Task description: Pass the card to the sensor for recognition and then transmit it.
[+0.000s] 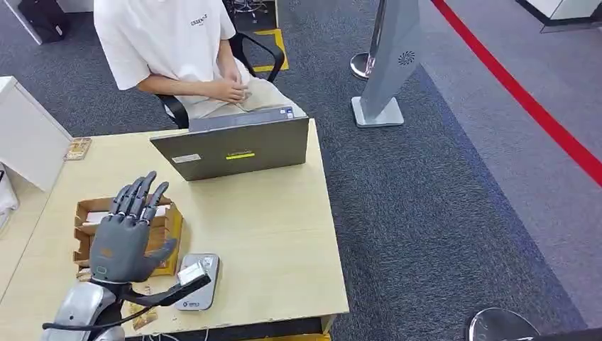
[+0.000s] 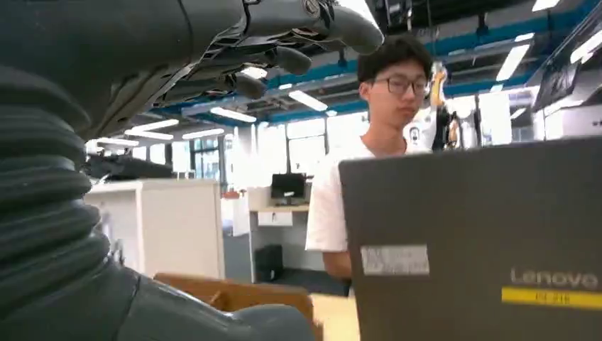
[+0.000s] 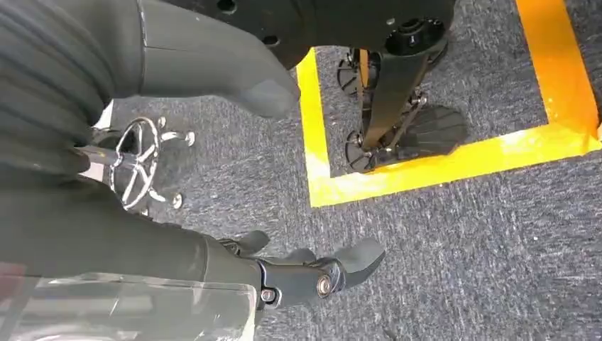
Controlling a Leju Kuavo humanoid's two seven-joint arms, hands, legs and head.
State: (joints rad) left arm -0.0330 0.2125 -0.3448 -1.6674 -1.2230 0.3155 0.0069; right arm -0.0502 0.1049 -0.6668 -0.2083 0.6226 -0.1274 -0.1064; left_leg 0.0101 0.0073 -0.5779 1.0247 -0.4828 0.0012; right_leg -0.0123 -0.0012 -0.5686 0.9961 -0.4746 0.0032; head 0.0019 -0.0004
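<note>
Grey, our left hand [image 1: 128, 231] hovers over the cardboard box [image 1: 167, 231], fingers spread, holding nothing; the sensor [image 1: 199, 284] lies at its four o'clock. Left wrist view: laptop [image 2: 483, 249], person [image 2: 376, 170] behind. Right wrist view: our right hand [image 3: 234, 170] hangs loosely apart over carpet [image 3: 461, 249], holding nothing. We cannot tell where the card is.

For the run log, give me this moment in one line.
left hand: open over card box | sensor: beside it | right hand: hangs, empty
</note>
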